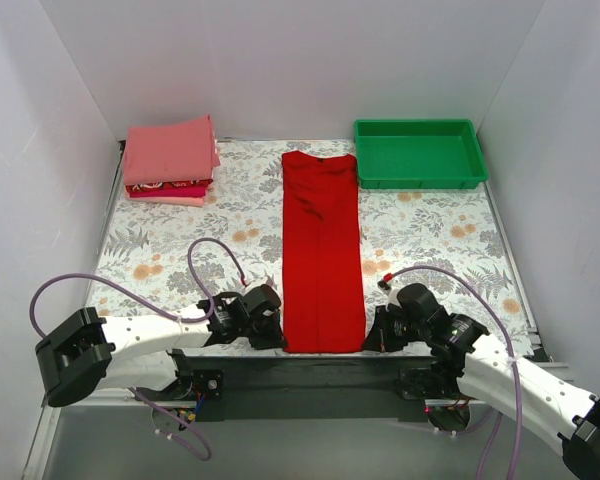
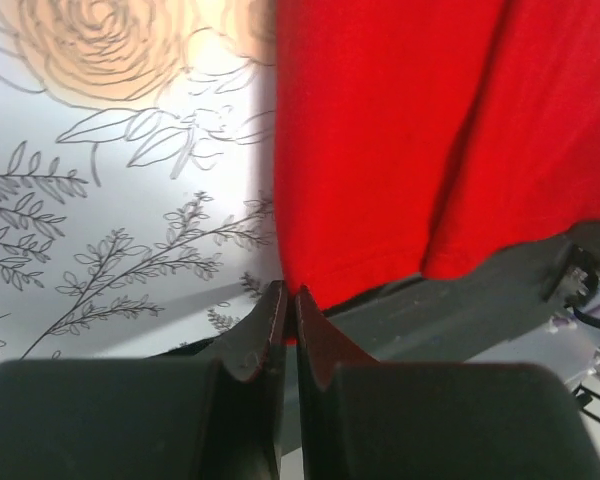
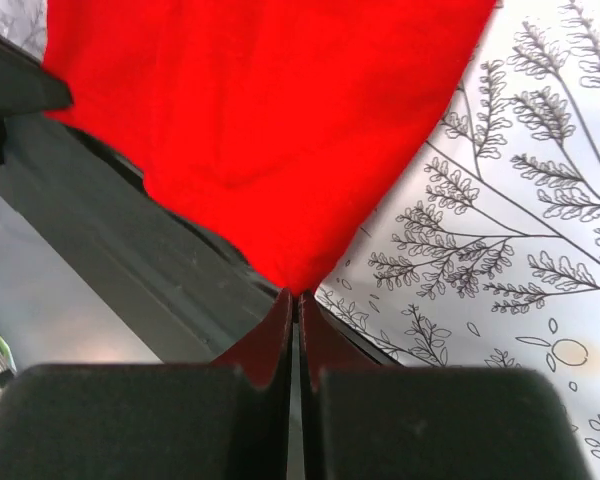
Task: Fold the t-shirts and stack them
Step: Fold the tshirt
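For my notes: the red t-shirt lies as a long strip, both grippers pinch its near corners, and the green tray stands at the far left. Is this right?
Not quite: the top external view shows the green tray at the far right. The rest holds: the red t-shirt is a long strip, the left gripper and right gripper pinching its near corners.

A table under a white cloth [image 1: 180,215] printed with grey leaves and pale orange roses stands inside plain white panels: a back wall [image 1: 300,60], a left wall [image 1: 40,150] and a right wall [image 1: 570,150]. The light is soft and even. A green plastic tray [image 1: 420,182] sits at the far right corner, and a dark rail [image 1: 310,372] runs along the near edge.
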Action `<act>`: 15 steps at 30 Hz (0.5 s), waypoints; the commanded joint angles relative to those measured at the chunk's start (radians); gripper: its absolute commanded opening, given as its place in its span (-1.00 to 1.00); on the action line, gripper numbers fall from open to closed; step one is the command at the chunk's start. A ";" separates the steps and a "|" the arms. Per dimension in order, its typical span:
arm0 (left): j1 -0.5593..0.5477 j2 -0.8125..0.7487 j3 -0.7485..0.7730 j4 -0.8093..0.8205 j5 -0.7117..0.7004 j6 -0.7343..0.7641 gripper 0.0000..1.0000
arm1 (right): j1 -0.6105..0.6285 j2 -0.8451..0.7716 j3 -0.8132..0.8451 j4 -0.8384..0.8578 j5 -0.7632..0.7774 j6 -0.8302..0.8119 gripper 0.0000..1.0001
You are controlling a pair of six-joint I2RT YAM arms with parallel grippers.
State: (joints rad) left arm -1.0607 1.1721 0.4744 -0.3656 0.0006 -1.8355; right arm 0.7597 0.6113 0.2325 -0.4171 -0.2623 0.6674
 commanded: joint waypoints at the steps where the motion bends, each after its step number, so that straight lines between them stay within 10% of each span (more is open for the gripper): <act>1: -0.005 -0.049 0.026 0.044 0.012 0.045 -1.00 | 0.001 0.008 0.024 0.021 -0.062 -0.040 -0.97; 15: 0.126 0.086 0.277 0.060 -0.252 0.143 -1.00 | -0.002 0.272 0.313 0.222 0.394 -0.098 -0.97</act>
State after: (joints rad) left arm -1.0023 1.2247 0.6964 -0.3435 -0.1741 -1.7390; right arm 0.7597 0.8047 0.4648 -0.2829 0.0105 0.6037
